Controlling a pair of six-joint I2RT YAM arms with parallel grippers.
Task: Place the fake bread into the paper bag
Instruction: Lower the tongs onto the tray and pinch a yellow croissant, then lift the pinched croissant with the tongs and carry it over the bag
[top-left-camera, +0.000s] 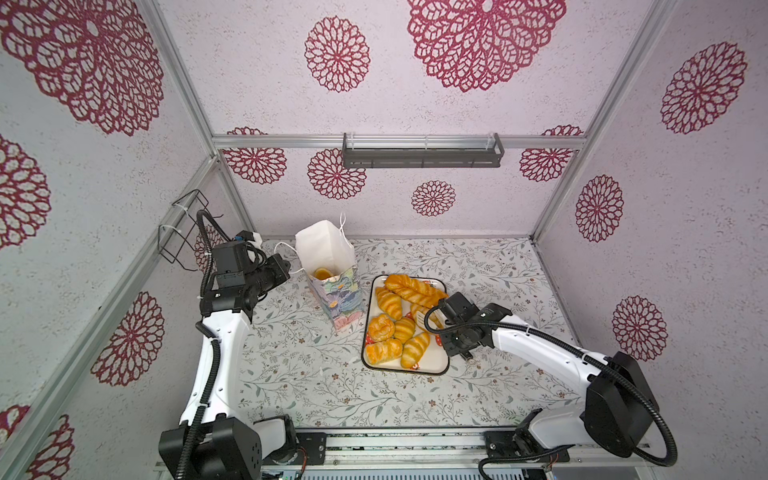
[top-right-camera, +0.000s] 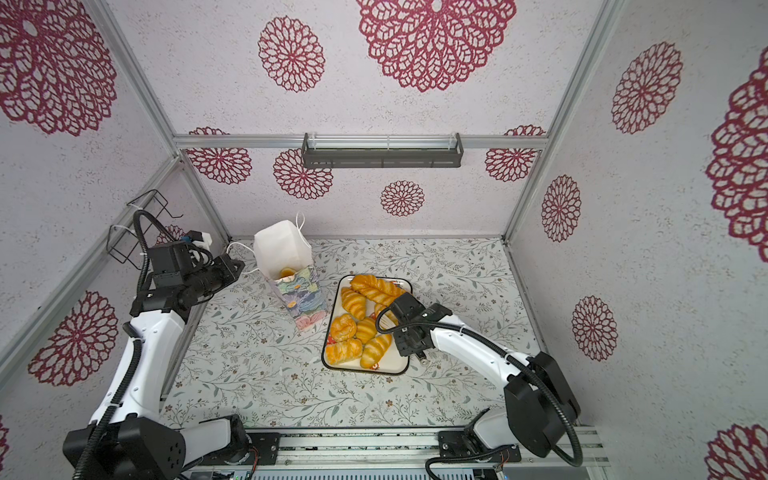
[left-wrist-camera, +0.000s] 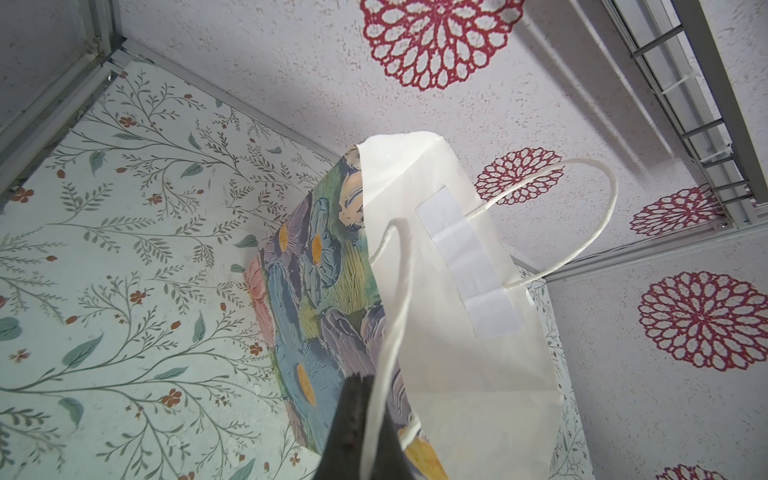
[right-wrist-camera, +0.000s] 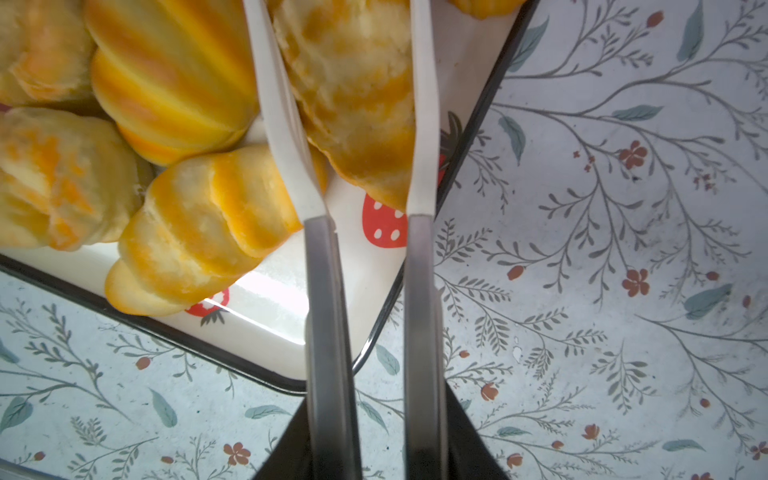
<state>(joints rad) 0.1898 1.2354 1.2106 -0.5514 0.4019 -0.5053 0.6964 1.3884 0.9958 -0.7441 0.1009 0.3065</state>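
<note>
Where the left gripper reaches: jaws clamped tight on a white cord handle, which runs from its black finger up to the bag's rim in the left wrist view.
Paper bag: upright and open-mouthed on the floral table cover, just beyond the left gripper's tip and well short of the right one. It is painted with blue, purple and pink flowers outside and is plain white inside.
Piece in the bag: one golden-orange item lies at the bottom, seen through the mouth in both top views.
Tray: white, dark-rimmed and printed with strawberries. It lies flat just beside the bag's base, on the side toward the right gripper.
Fake bread on the tray: seven glossy pastries crowd it. The braided loaf lies across the far end, just beyond the right gripper's tips. Croissants and rolls fill the near half, to that gripper's left.
Right gripper: lowered over the tray's right edge, jaws drawn in on tongs around a pastry.
Tongs: the two white tips are at opposite flanks of the pastry in the right wrist view.
Flaky croissant: pale gold, filling the gap between those tips, its underside on the tray.
</note>
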